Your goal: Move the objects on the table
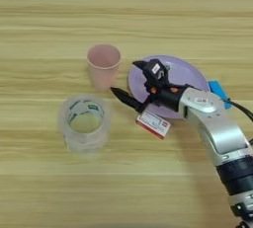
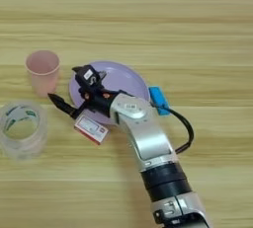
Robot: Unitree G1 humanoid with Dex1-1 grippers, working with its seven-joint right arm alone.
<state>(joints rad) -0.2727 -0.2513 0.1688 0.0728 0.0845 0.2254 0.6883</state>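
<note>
A pink cup (image 1: 104, 66) stands upright left of a round lavender plate (image 1: 190, 71). My right gripper (image 1: 124, 79) is open, reaching over the plate's left rim, with its fingers spread towards the cup's right side. The lower fingertip (image 1: 114, 92) lies close to the cup's base. Nothing is held between the fingers. A white-and-red flat box (image 1: 153, 124) lies on the table just below the plate and under the gripper's wrist. A small blue block (image 2: 159, 99) sits at the plate's right edge, partly hidden by the forearm in the left eye view.
A clear roll of tape (image 1: 84, 122) lies flat to the lower left of the cup. My silver forearm (image 2: 146, 140) crosses from the bottom right, with a black cable looping beside it. Bare wooden table (image 1: 123, 10) stretches behind the objects.
</note>
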